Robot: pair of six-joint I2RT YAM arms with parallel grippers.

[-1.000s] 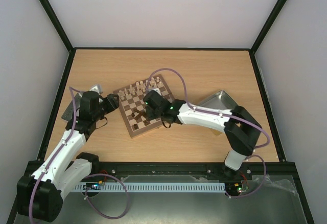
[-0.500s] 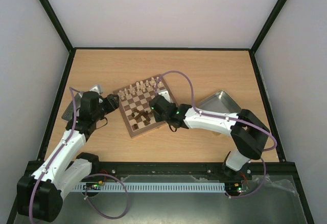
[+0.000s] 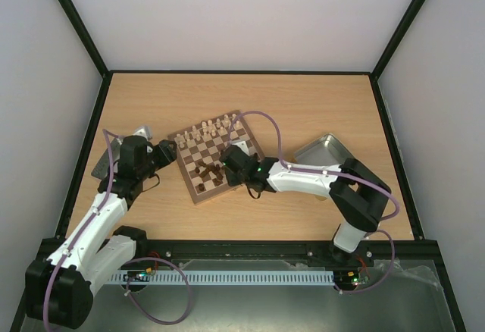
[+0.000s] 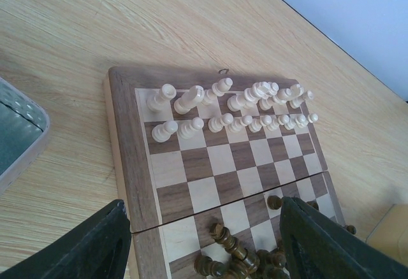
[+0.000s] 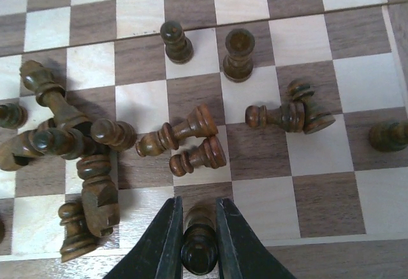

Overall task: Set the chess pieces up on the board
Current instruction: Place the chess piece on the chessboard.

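While the right jaws pinch a dark pawn [image 5: 199, 248] upright, its axis points down at the board [image 5: 322, 148].
Left jaws hang spread and empty, farther away.

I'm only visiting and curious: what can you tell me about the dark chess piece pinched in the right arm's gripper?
The dark piece is turned wood, deep brown and glossy, with a round knob on top, probably a pawn. It stands upright, pinched from both sides by the black fingers of the right gripper. It is over a dark square in the board's edge row. Whether its base rests on the board cannot be seen.
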